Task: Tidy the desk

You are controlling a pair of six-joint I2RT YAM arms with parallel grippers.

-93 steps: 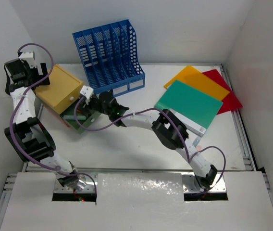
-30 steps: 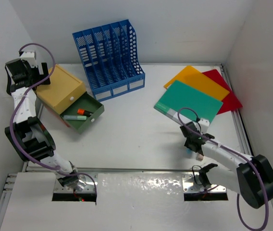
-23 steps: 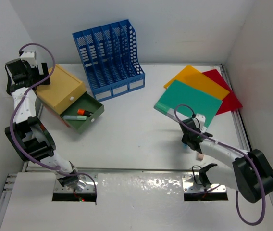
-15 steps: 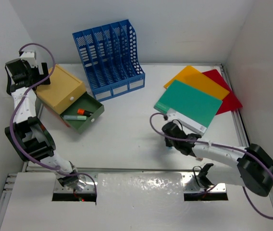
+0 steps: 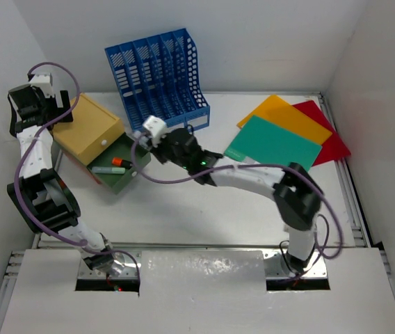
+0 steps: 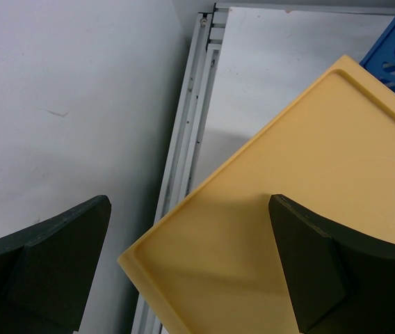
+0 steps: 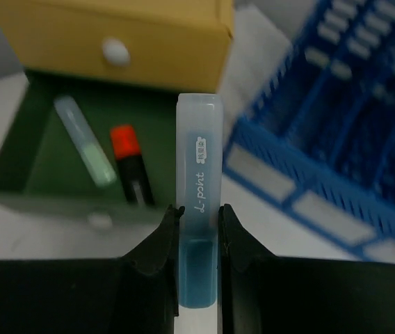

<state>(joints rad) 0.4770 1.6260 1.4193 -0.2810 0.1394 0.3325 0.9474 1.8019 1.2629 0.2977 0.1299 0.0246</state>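
Note:
On the white desk [image 5: 197, 202], my right gripper [image 5: 149, 139] reaches far left, next to the open green drawer [image 5: 117, 167] of the yellow box [image 5: 86, 129]. In the right wrist view the gripper [image 7: 197, 212] is shut on a pale blue marker [image 7: 197, 167] that points at the drawer [image 7: 17, 174]. A light green marker [image 7: 85, 142] and an orange-capped one [image 7: 129, 163] lie in the drawer. My left gripper [image 5: 27, 108] hangs open over the box's back left corner [image 6: 309, 209], holding nothing.
A blue slotted file rack [image 5: 157, 80] stands at the back, just right of the box. Green [image 5: 274, 149], orange [image 5: 284, 115] and red [image 5: 326, 136] folders lie overlapping at the back right. Metal rails [image 6: 183, 139] and white walls close the desk in.
My right arm has swung from the near right of the desk across to the open drawer on the left, carrying the blue marker. The left arm has not moved.

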